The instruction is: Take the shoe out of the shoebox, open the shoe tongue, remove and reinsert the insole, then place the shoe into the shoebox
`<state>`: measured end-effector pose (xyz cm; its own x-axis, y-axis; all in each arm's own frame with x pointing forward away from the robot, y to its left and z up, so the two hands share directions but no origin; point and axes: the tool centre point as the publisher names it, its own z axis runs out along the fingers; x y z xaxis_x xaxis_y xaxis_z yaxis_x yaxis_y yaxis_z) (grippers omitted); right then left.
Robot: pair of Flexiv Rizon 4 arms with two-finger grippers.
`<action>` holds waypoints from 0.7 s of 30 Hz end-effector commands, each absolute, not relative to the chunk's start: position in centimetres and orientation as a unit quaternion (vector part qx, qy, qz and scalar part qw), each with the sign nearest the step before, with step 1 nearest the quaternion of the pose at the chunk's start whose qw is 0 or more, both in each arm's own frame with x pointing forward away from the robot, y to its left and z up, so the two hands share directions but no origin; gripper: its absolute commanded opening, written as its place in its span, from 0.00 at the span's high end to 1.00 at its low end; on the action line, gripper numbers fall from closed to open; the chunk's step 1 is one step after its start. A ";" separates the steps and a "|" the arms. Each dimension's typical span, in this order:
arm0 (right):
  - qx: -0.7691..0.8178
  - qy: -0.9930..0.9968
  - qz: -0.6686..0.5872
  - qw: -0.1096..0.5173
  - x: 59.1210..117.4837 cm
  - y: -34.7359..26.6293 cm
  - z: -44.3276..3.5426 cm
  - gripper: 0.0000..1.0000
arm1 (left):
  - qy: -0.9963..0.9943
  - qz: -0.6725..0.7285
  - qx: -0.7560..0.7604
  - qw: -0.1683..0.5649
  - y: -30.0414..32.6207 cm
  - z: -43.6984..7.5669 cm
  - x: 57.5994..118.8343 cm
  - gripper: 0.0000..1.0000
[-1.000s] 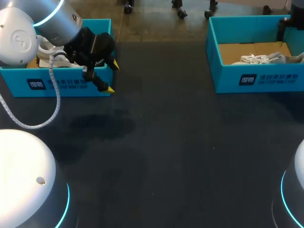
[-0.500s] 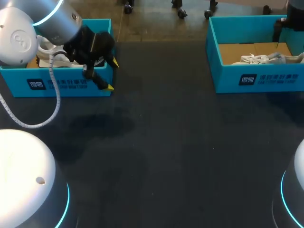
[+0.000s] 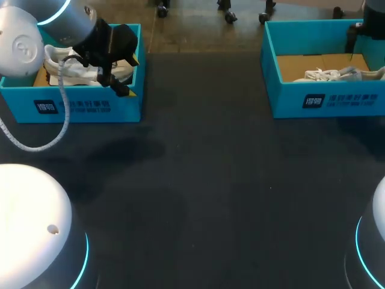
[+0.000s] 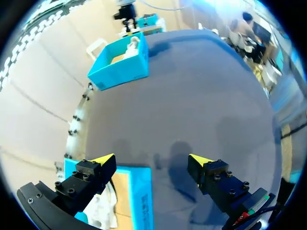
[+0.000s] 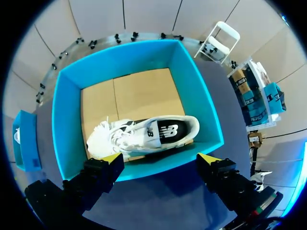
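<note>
A white shoe (image 3: 78,69) lies in the blue shoebox (image 3: 84,107) at the table's back left. My left gripper (image 3: 132,77) hangs open over that box's right wall; in the left wrist view the gripper (image 4: 151,159) straddles the wall (image 4: 140,191), with the shoe (image 4: 101,211) under one finger. A second white shoe with a black insole stands upright in the blue shoebox (image 5: 67,105) at the back right (image 3: 325,99). My right gripper (image 5: 160,158) is open above that box's near wall, holding nothing.
The dark table top (image 3: 228,192) stretches wide between and in front of the two boxes. Both boxes have cardboard floors (image 5: 139,96). The white domes of my arm bases (image 3: 36,235) sit at the near corners.
My left gripper has moved back and to the left, from in front of the left shoebox's right corner to over its right wall. The right arm has barely shifted.
</note>
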<state>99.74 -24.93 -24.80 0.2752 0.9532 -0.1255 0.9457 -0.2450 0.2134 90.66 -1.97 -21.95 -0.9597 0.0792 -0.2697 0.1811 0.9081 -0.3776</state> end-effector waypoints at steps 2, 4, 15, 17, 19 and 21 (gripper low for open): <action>0.789 0.602 0.016 0.124 99.7 -24.9 -24.8 0.00 | 0.961 -0.181 0.167 0.128 0.0 -22.0 92.0 0.00; 0.789 0.602 0.016 0.124 99.7 -24.9 -24.8 0.00 | 0.953 -0.165 0.213 0.137 0.8 -22.2 92.6 0.00; 0.789 0.602 0.016 0.124 99.7 -24.9 -24.8 0.00 | 0.873 -0.162 0.447 0.106 6.4 -20.9 97.5 0.00; 0.789 0.602 0.016 0.124 99.7 -24.9 -24.8 0.00 | 0.858 -0.145 0.484 0.094 7.6 -20.8 98.0 0.00; 0.789 0.602 0.016 0.124 99.7 -24.9 -24.8 0.00 | 0.858 -0.112 0.492 0.097 8.1 -20.9 98.4 0.00; 0.789 0.602 0.016 0.124 99.7 -24.9 -24.8 0.00 | 0.850 -0.089 0.510 0.098 8.7 -20.8 98.6 0.00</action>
<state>99.74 -24.92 -24.79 0.2750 0.9532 -0.1255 0.9458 -0.2448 0.2135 97.66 8.15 -21.17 -0.6455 0.6827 -0.3424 0.7553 0.6371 -0.1537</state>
